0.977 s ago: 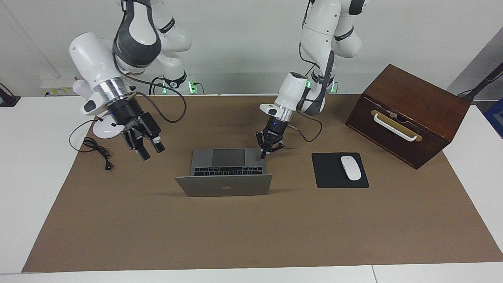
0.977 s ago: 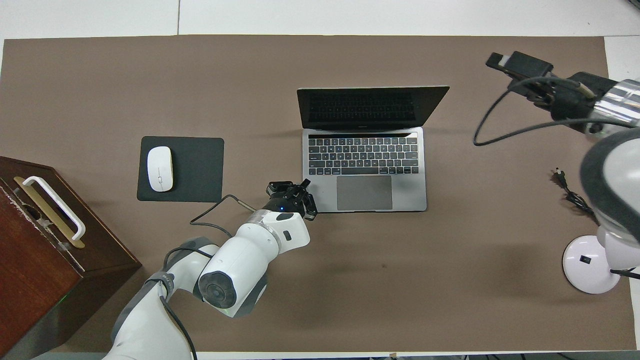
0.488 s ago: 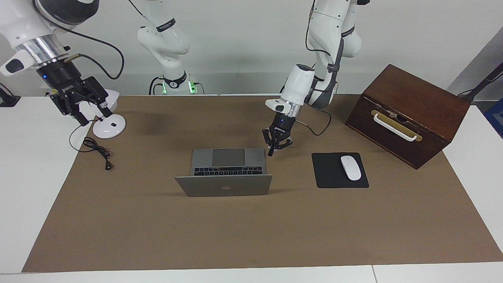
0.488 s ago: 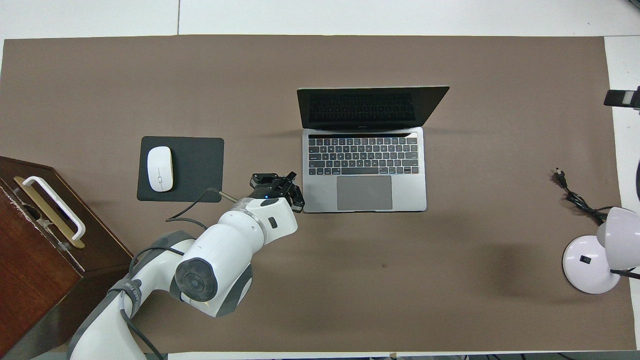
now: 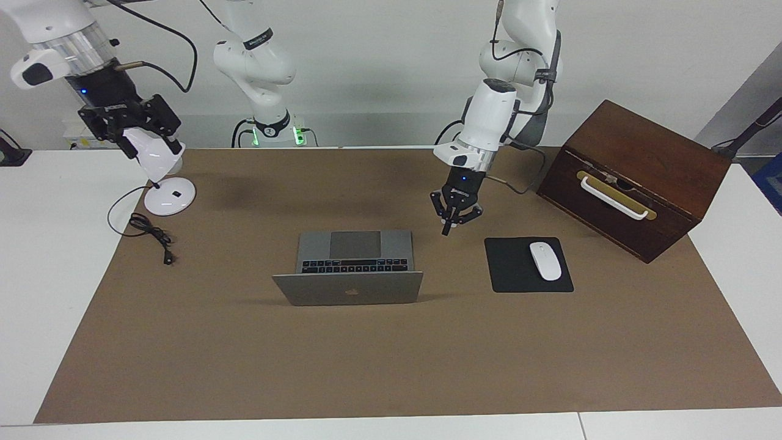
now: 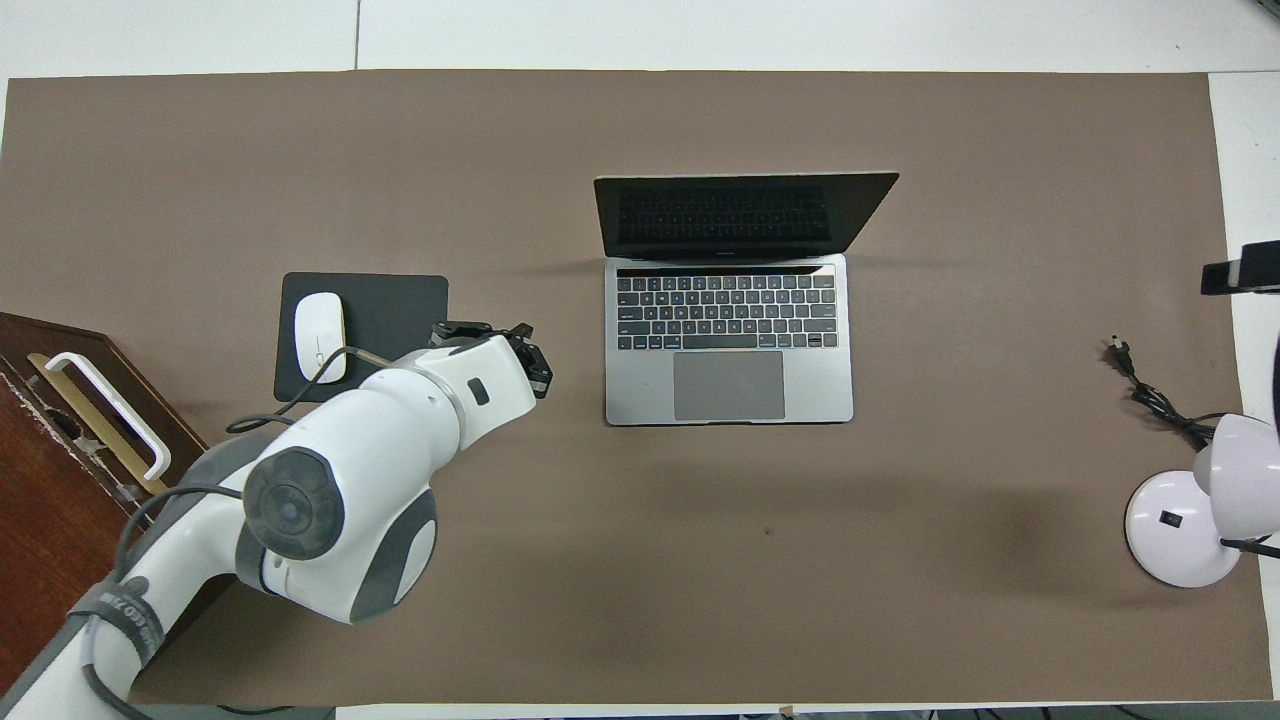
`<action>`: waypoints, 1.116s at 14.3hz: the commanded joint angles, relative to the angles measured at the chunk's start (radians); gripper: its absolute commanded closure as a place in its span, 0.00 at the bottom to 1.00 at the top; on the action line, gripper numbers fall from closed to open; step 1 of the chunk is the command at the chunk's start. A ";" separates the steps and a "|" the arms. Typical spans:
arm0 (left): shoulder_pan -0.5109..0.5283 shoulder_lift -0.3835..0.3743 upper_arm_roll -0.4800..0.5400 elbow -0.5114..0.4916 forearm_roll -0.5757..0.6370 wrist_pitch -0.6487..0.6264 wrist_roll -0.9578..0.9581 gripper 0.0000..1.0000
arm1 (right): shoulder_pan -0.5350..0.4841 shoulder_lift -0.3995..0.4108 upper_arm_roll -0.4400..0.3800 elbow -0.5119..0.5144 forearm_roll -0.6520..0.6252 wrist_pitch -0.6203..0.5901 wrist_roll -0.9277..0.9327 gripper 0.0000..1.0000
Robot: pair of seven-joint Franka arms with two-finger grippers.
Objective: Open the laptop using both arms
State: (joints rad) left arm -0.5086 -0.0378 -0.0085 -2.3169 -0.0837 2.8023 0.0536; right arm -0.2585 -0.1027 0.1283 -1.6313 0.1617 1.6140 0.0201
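Note:
The silver-grey laptop (image 5: pixel 354 244) (image 6: pixel 730 340) stands open in the middle of the brown mat, its lid upright, dark screen (image 6: pixel 740 215) toward the robots and logo away from them. My left gripper (image 5: pixel 448 229) (image 6: pixel 500 335) hangs shut and empty over the mat between the laptop and the mouse pad, touching nothing. My right gripper (image 5: pixel 153 146) (image 6: pixel 1240 275) is raised over the white lamp at the right arm's end of the table, fingers apart, holding nothing.
A black mouse pad (image 5: pixel 513 269) with a white mouse (image 5: pixel 545 261) lies toward the left arm's end. A dark wooden box (image 5: pixel 635 177) with a white handle stands past it. A white lamp (image 5: pixel 168 195) and a loose black cable (image 5: pixel 149 232) lie under the right arm.
My left gripper lifted off the laptop base's corner and drew away toward the mouse pad. My right arm swung up and off to the lamp. The laptop stayed still.

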 commanded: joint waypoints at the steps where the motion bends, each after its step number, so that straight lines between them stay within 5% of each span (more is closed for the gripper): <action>1: 0.070 -0.057 -0.004 0.066 -0.002 -0.185 0.054 1.00 | 0.036 -0.005 0.008 -0.045 -0.056 -0.048 0.093 0.00; 4: 0.169 -0.099 -0.005 0.114 -0.001 -0.327 0.133 1.00 | 0.044 -0.077 0.010 -0.211 -0.097 0.073 0.081 0.00; 11: 0.370 -0.151 -0.004 0.234 0.055 -0.624 0.213 1.00 | 0.133 -0.035 0.013 -0.177 -0.139 0.227 -0.045 0.00; 12: 0.401 -0.152 -0.005 0.241 0.055 -0.636 0.215 0.74 | 0.131 -0.035 0.013 -0.177 -0.137 0.230 -0.055 0.00; 13: 0.418 -0.154 -0.004 0.241 0.055 -0.641 0.213 0.13 | 0.133 -0.035 0.013 -0.176 -0.136 0.230 -0.055 0.00; 14: 0.436 -0.155 -0.004 0.241 0.055 -0.644 0.212 0.00 | 0.134 -0.035 0.014 -0.173 -0.133 0.231 -0.051 0.00; 16: 0.487 -0.155 -0.004 0.243 0.055 -0.647 0.212 0.00 | 0.133 -0.034 0.013 -0.171 -0.126 0.227 -0.048 0.00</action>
State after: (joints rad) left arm -0.0724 -0.1871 -0.0012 -2.0834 -0.0453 2.1844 0.2606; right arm -0.1190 -0.1325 0.1399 -1.8039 0.0455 1.8337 -0.0125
